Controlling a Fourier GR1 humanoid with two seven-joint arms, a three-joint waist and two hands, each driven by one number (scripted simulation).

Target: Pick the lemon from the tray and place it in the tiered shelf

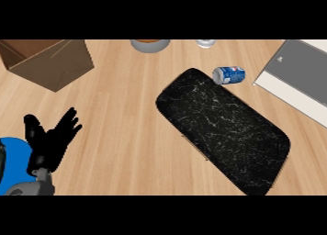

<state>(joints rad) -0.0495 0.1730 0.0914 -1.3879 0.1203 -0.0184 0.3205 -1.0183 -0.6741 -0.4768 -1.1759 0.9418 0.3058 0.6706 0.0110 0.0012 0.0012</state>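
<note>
Since no lemon shows on the tray (220,133) mid-frame or the tiered shelf (303,73) upper right, left hand (49,144) rests lower left, fingers (69,119) released, empty; right hand out of view.

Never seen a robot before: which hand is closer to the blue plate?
Left. The left hand is open at the right edge of the blue plate; the right hand is out of view.

- The counter (126,114) looks like pale wood, finely grained and matt.
- The tray (220,128) is black with thin white veins, like smooth marbled stone.
- The box (47,62) is dull brown cardboard.
- The can (229,75) looks like printed metal.
- The left hand (51,137) is matt black.
</note>
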